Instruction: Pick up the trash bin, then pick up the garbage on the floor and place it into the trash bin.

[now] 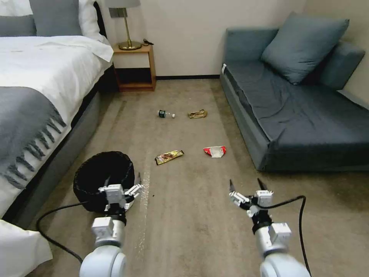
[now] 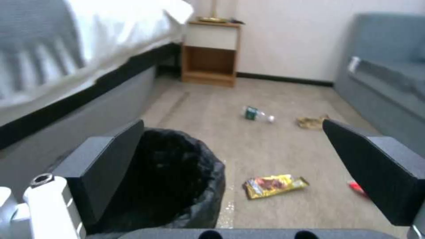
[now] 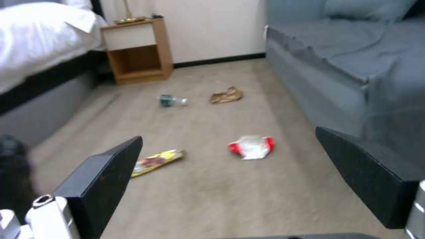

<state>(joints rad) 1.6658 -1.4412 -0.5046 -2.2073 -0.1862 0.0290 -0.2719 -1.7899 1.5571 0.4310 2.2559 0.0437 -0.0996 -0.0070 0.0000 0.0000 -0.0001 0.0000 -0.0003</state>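
— Four pieces of garbage on the carpet: the green-labelled bottle (image 1: 166, 114) at about 12 o'clock from the robot, the tan paper wrapper (image 1: 198, 114) just beside it toward 1 o'clock, the gold-brown snack wrapper (image 1: 169, 156) nearer, and the red-and-white wrapper (image 1: 215, 151) beside that, toward the sofa (image 1: 292, 111).

— And the trash bin (image 1: 100, 175)?

— On the floor at 10 o'clock, near the bed (image 1: 38, 88), black bag lining it.

— End effectors?

— The left end effector (image 1: 122, 191) hangs at the bin's near rim, fingers spread, one finger (image 2: 104, 166) over the bag. The right end effector (image 1: 248, 186) hovers over bare carpet at 2 o'clock, released, holding nothing.
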